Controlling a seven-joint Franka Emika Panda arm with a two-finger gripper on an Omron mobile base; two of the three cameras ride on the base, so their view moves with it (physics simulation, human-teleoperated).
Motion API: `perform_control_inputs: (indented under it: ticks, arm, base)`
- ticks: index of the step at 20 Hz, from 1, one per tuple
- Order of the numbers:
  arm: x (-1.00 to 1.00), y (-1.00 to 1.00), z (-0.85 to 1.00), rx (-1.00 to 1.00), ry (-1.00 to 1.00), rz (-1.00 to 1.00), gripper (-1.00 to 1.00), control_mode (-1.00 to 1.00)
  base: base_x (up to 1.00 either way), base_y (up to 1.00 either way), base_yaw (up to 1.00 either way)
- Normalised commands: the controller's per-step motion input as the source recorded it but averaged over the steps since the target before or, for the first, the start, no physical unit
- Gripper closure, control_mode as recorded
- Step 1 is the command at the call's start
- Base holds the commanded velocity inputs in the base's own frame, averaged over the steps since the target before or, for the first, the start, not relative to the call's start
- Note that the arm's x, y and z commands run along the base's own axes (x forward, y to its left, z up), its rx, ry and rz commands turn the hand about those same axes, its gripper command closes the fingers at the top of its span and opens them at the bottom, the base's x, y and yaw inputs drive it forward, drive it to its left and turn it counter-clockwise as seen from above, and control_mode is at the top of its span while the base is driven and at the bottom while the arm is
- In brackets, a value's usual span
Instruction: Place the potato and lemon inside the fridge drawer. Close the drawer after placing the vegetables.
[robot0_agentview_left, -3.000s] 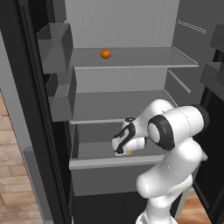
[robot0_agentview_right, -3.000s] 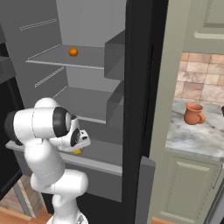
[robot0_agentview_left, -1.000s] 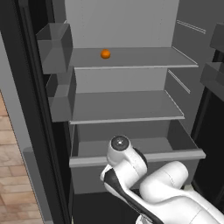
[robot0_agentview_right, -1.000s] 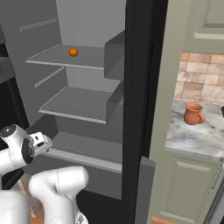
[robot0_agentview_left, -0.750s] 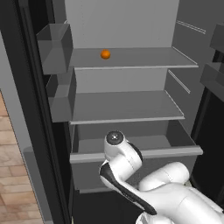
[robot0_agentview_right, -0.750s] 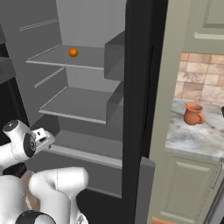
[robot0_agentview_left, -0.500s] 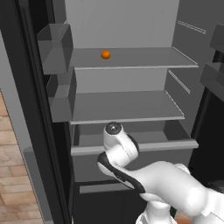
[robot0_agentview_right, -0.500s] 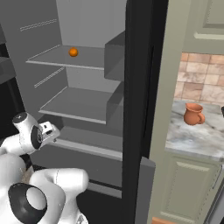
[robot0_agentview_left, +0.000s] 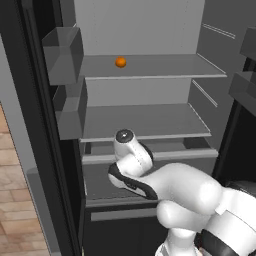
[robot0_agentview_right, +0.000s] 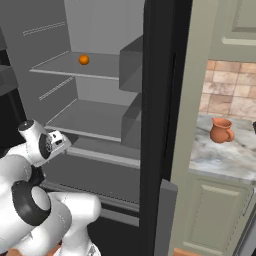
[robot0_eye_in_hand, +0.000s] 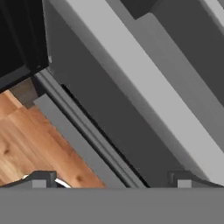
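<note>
The fridge drawer spans the fridge under the lowest shelf, its lighter front rim close to the shelf edge. In the hand view that rim runs diagonally, with the dark front face below it. My gripper is open, its two tips far apart with nothing between them, and faces the drawer's front. The hand sits just left of the drawer front in the right base view. In the left base view my own wrist and arm cover it. The potato and the lemon are out of view.
An orange ball lies on the upper shelf. Grey door bins hang on the left door. A terracotta jug stands on the marble counter at right. Wooden floor lies below the fridge.
Three seconds ago the gripper held the lemon over the pulled-out drawer. Since then the arm dropped, came up against the drawer front, and the drawer has slid inward.
</note>
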Motion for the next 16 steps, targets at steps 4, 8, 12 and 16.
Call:
perform_control_inputs:
  ticks: [4, 8, 12, 16]
  arm:
    - [0.79, 0.0, -0.4, 0.0, 0.04, 0.0, -1.0, -1.0]
    - [0.67, 0.0, -0.16, 0.01, 0.0, 0.0, -1.0, -1.0]
    - [0.45, 0.0, 0.0, 0.02, -0.05, 0.0, -1.0, -1.0]
    - [0.53, 0.0, 0.0, 0.02, -0.09, 0.0, -1.0, -1.0]
  base:
    - [0.0, 0.0, 0.0]
    - [0.0, 0.0, 0.0]
    - [0.0, 0.0, 0.0]
    - [0.0, 0.0, 0.0]
